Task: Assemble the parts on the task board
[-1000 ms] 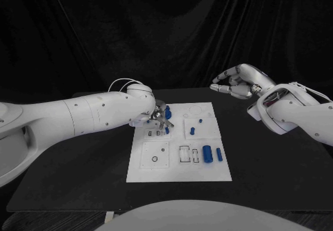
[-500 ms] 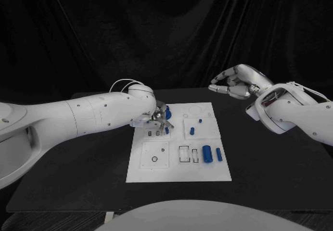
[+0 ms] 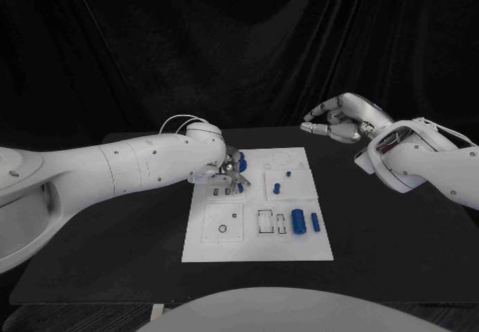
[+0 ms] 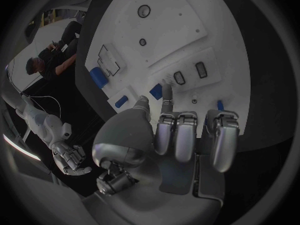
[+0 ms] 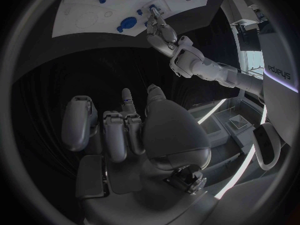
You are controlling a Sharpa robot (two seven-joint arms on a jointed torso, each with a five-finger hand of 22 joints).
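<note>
Left arm [image 3: 110, 169]: enters from the left edge of the head view and extends toward frame centre, its wrist bent downward. Left hand [image 3: 230, 173]: just left of centre, fingers pointing down and drawn close together at their tips; in the left wrist view only the index finger is extended, the other fingers [image 4: 177, 135] curled, the thumb alongside. Right arm [image 3: 429, 166]: enters from the right edge, forearm angled up and inward. Right hand [image 3: 338, 119]: raised in the upper right of centre, fingers curled inward toward the palm, holding nothing.
</note>
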